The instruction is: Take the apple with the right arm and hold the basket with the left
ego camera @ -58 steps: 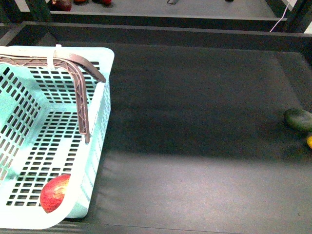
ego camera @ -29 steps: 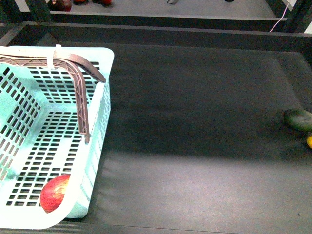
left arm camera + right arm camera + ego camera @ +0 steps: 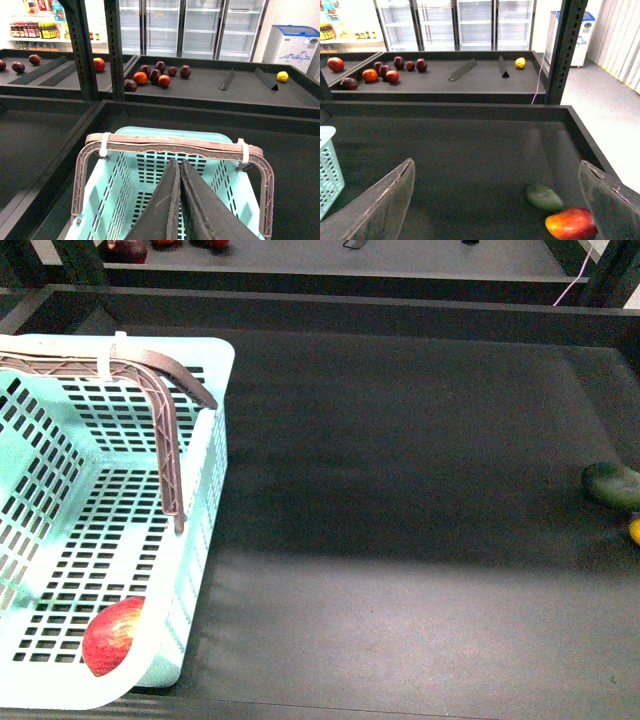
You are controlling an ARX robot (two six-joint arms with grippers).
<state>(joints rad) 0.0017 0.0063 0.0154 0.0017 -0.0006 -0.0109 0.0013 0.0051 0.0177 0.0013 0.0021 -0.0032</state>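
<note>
The pale mint-green basket [image 3: 205, 500] stands at the left of the dark shelf, its brown lattice handle [image 3: 165, 440] raised. The apple [image 3: 112, 637], round and red with yellow streaks, lies in the basket's near corner. My left gripper [image 3: 176, 162] is shut and empty, its tips short of the basket [image 3: 125, 195] and its handle, touching neither. My right gripper [image 3: 496, 165] is open and empty over the dark shelf floor. The basket's corner [image 3: 327, 165] shows at the edge of the right wrist view. Neither arm shows in the front view.
A dark green oval fruit [image 3: 612, 483] lies at the shelf's right edge, also seen between my right fingers [image 3: 544, 197]. A red-orange oval fruit [image 3: 571, 223] lies beside it, close to my right finger [image 3: 612, 200]. Smaller dark-red fruits [image 3: 155, 76] sit on a far shelf.
</note>
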